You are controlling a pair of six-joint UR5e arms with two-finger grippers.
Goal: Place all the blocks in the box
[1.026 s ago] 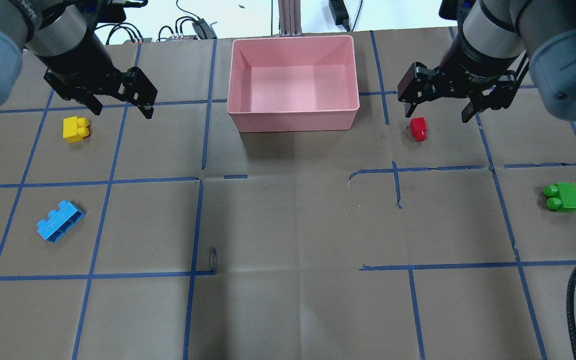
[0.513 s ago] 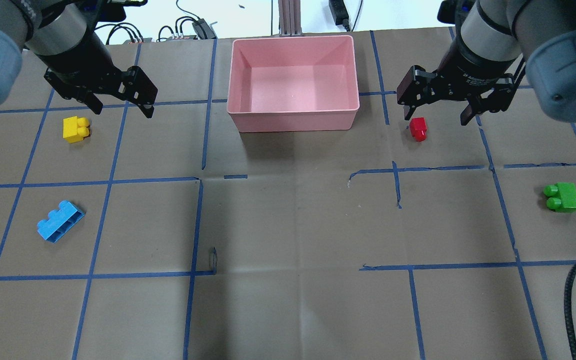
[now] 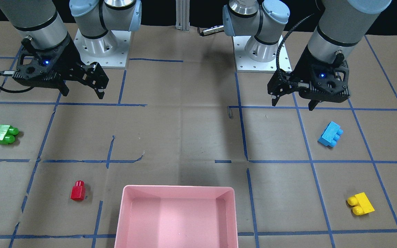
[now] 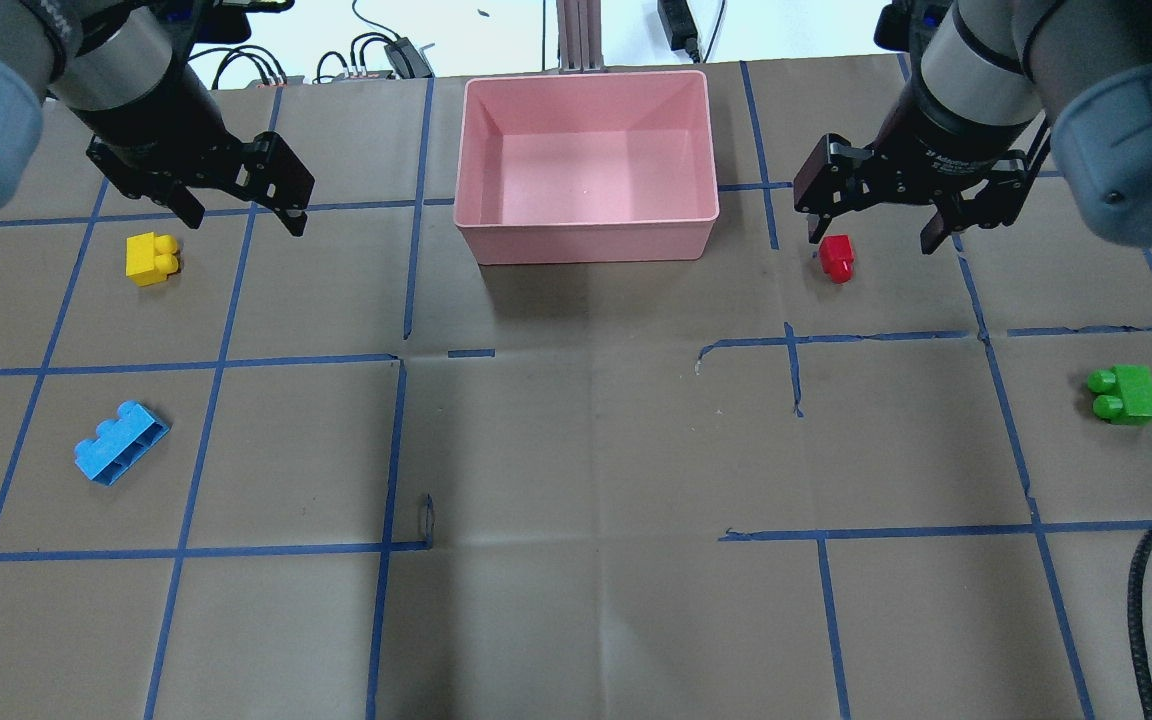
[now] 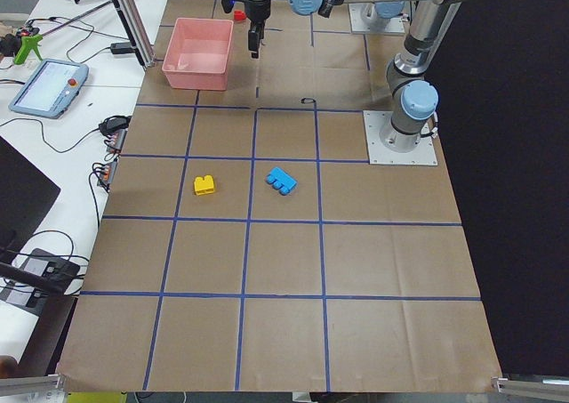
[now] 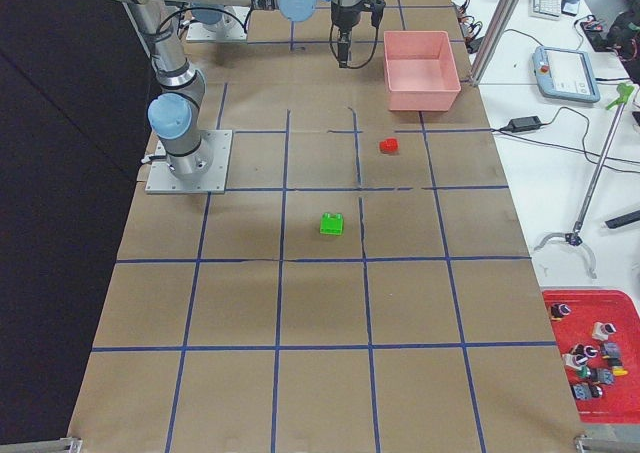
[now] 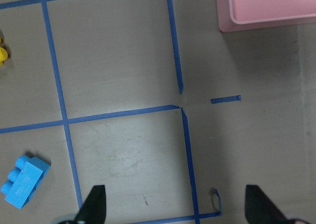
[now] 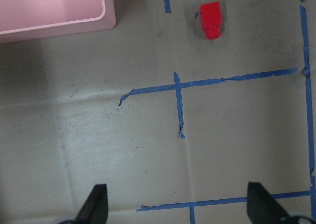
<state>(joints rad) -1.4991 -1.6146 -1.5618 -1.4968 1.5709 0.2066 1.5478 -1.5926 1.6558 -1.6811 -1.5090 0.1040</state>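
Overhead exterior: left gripper (image 4: 244,218) sits far left, jaws spread wide and gripping nothing, raised over the surface (image 4: 586,450) just right of the yellow block (image 4: 150,259). Right gripper (image 4: 871,238) sits far right, jaws equally wide and gripping nothing; the red block (image 4: 836,257) lies by its left finger, and the right wrist view shows no contact. Count: four blocks, all on the surface outside the box (image 4: 586,243). One yellow far left, one blue block (image 4: 121,442) nearer left, one red just right of the box, one green block (image 4: 1124,394) at the right edge. One pink box, far centre.
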